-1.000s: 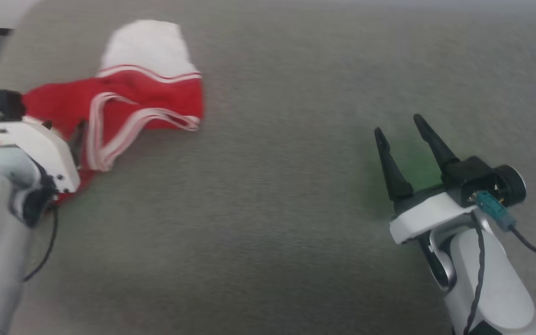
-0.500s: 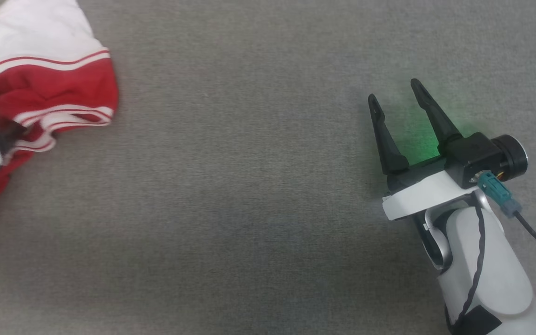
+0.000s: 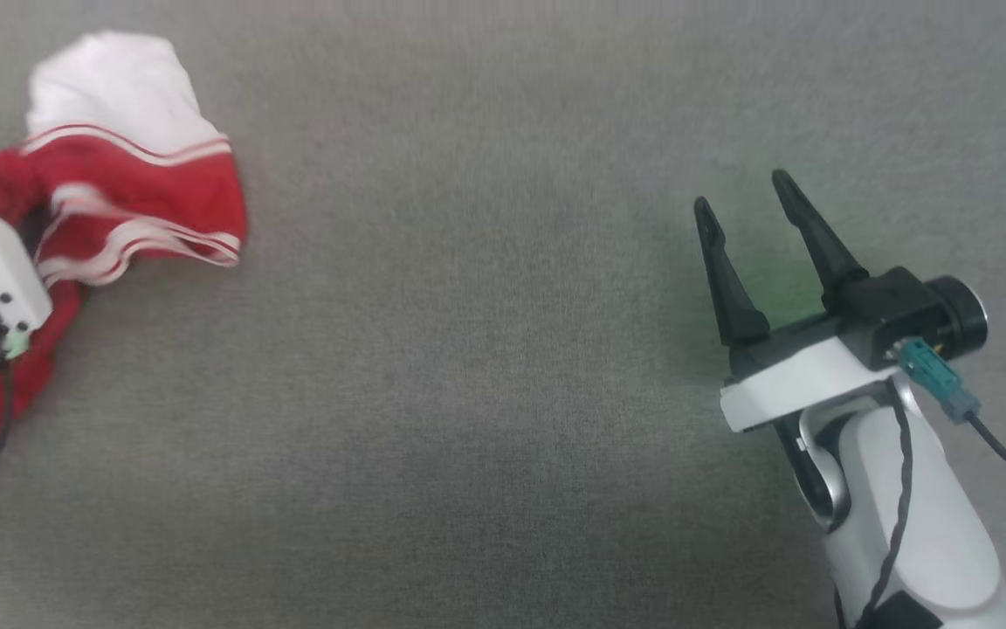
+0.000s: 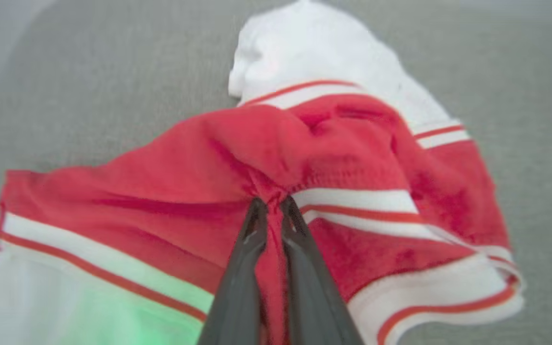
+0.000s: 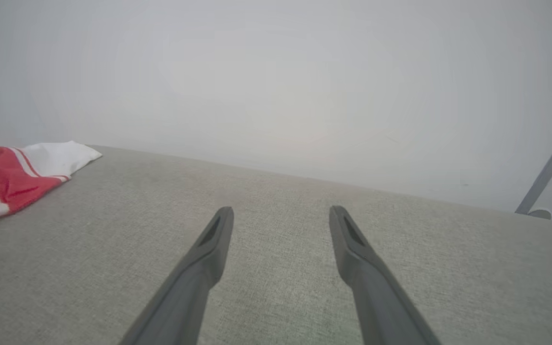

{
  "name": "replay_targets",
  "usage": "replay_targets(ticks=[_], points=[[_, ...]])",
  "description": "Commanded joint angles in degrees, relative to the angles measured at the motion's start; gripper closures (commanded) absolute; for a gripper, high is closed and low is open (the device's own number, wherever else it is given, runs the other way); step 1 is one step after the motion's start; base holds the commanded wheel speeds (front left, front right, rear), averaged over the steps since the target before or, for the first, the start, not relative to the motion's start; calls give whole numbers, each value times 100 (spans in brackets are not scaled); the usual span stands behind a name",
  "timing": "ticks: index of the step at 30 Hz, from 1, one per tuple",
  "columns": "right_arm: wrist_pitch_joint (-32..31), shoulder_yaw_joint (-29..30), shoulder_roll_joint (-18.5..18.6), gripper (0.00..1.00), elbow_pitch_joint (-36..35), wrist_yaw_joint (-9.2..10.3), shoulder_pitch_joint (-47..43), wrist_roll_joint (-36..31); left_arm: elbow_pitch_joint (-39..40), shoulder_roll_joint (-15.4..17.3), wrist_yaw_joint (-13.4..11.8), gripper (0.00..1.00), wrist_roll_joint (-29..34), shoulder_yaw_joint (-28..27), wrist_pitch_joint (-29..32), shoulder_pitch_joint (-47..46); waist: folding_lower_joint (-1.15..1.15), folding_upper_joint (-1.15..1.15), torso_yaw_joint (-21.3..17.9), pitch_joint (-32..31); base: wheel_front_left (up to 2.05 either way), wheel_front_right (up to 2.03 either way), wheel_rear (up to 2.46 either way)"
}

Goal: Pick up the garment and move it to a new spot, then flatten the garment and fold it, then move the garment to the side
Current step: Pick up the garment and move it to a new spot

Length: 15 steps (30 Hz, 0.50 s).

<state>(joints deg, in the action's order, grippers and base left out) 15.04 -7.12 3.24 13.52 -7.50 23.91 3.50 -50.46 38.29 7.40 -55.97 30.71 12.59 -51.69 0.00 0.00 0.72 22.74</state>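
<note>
The right gripper (image 3: 741, 192) was at the near right over the grey cloth surface (image 3: 468, 367), its two fingers spread apart and holding nothing. At the left edge, the left gripper (image 4: 272, 203) had its fingers pressed together on a red fold of the garment (image 4: 333, 143), beside a white stripe. The garment lay crumpled at the far left, well apart from the right gripper, its white panel farthest. Behind the surface stood a pale wall (image 5: 276, 72).

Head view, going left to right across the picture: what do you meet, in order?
garment → bare stretch of the grey surface → right gripper, its fingers apart. The left arm's white wrist housing overlaps the garment at the left edge, so it is left out.
</note>
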Motion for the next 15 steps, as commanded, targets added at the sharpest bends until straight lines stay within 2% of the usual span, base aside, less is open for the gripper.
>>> replay_targets(ticks=[1, 8, 15], points=[[19, 56, -28, 0, 21, 2, -125, 46, 144, 20, 11, 100, 52, 91, -195, -82, 0, 0, 9, -352, 0, 0, 0], [18, 296, -32, 0, -61, 2, -440, 193, 1169, 81, 11, 100, 272, 807, -802, -335, 0, 0, -291, -718, 0, 0, 0], [19, 407, -36, 0, -189, 2, -635, 478, 2198, -67, 10, 100, 191, 1371, -743, -689, 0, 0, -846, -691, 0, 0, 0]])
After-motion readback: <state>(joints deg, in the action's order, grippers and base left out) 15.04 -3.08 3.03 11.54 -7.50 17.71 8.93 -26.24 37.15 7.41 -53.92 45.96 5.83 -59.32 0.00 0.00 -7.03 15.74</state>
